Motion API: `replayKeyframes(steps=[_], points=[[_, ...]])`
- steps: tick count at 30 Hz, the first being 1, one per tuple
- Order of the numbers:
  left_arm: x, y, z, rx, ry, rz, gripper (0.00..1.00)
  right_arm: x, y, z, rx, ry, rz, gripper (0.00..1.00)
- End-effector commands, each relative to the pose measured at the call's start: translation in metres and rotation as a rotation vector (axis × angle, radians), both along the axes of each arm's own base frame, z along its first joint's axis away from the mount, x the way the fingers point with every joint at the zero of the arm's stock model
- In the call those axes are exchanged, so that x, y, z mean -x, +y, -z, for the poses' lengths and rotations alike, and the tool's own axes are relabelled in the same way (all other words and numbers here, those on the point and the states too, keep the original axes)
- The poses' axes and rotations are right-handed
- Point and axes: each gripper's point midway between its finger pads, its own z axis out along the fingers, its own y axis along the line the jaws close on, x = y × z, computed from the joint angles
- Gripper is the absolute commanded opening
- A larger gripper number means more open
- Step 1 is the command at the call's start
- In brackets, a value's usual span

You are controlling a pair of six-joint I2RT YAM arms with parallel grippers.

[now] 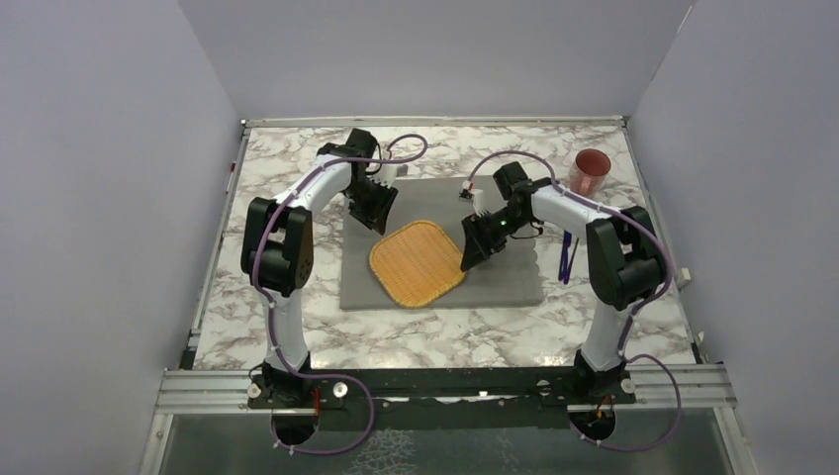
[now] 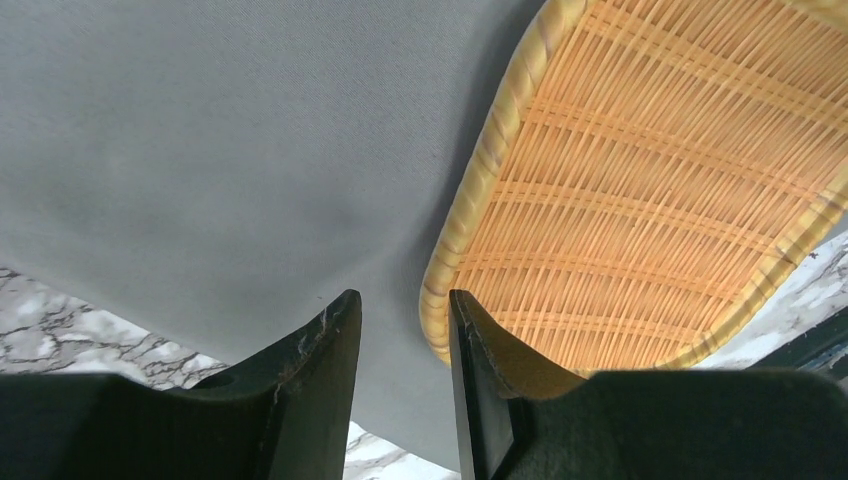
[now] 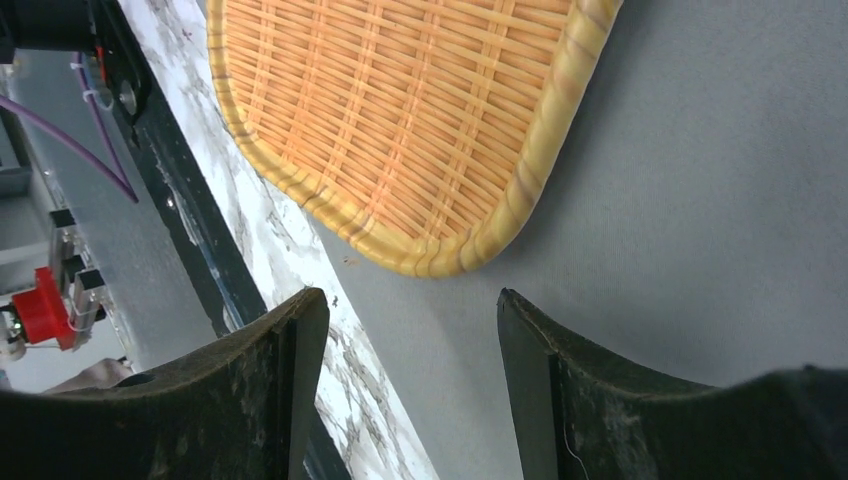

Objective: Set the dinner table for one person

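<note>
Here, I have both arms over the grey placemat (image 1: 495, 282), which lies at the middle of the dinner table (image 1: 297, 336), the marble-patterned top that carries everything else in view. A woven plate (image 1: 418, 262) sits turned cornerwise on the placemat's left half. The left gripper (image 2: 403, 300) hangs over the placemat's far left part, its fingers apart with nothing between them and the plate's rolled rim just beside one tip. The right gripper (image 3: 412, 300) hovers near the placemat's centre, fingers wide apart and empty, with a rounded corner of the plate just ahead. A red cup (image 1: 592, 173) stands on bare marble beyond the placemat's far right corner, and what looks like blue cutlery (image 1: 565, 259) lies just off its right edge. I judge the tabletop hard, rigid and slick, a surface to set things on and not to grip, so pieces may skid there while the cloth holds them. The plate looks light and stiff; its thick rim is where I would pinch it.
</note>
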Motion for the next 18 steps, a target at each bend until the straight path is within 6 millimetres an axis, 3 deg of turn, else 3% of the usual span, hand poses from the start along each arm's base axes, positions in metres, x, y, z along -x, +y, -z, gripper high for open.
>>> replayKeyframes(steps=[1, 18], points=[[0.004, -0.012, -0.015, 0.093, -0.033, 0.028, 0.41, -0.009, 0.016, -0.004, -0.083, 0.010, -0.017, 0.66], [0.007, -0.013, -0.013, 0.112, -0.025, 0.019, 0.39, -0.016, 0.023, 0.013, -0.076, 0.070, -0.021, 0.61]])
